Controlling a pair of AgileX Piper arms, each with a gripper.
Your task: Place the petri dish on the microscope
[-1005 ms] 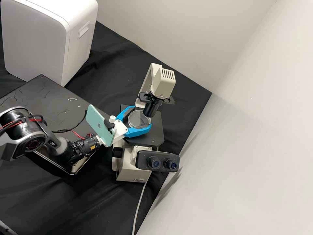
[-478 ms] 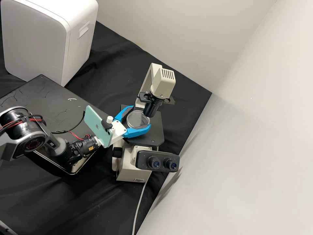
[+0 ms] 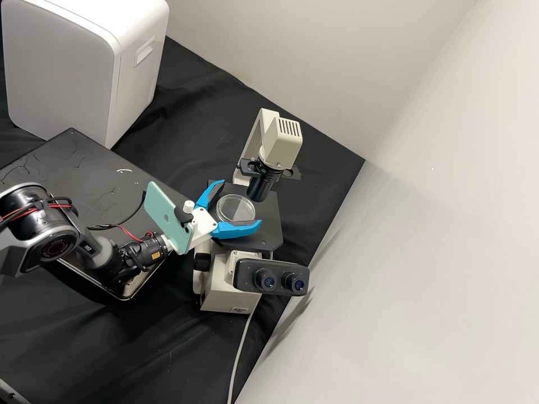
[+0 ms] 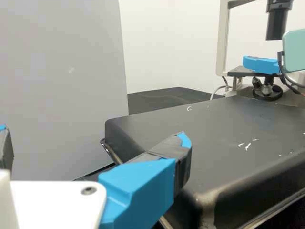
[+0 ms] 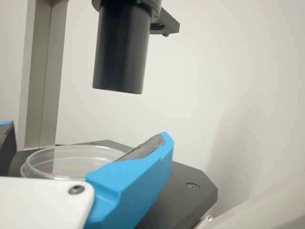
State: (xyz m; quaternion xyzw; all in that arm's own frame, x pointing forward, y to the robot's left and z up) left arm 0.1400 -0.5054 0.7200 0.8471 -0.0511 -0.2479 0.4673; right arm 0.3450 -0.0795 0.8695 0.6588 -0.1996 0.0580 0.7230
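Jaws of the right gripper (image 3: 240, 202) stand open and empty, flanking the clear round plastic petri dish (image 3: 236, 208) we see resting on the beige microscope's (image 3: 224, 283) black stage (image 3: 270, 225).

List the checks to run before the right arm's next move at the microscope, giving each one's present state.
1. Petri dish lies flat on the microscope stage: ok.
2. Right gripper open: ok.
3. Both fingers free of the dish wall: cannot tell; the nearer one sits close.
4. Dish centred beneath the black condenser tube: cannot tell.
5. Left gripper away from the microscope, by the black case: ok.
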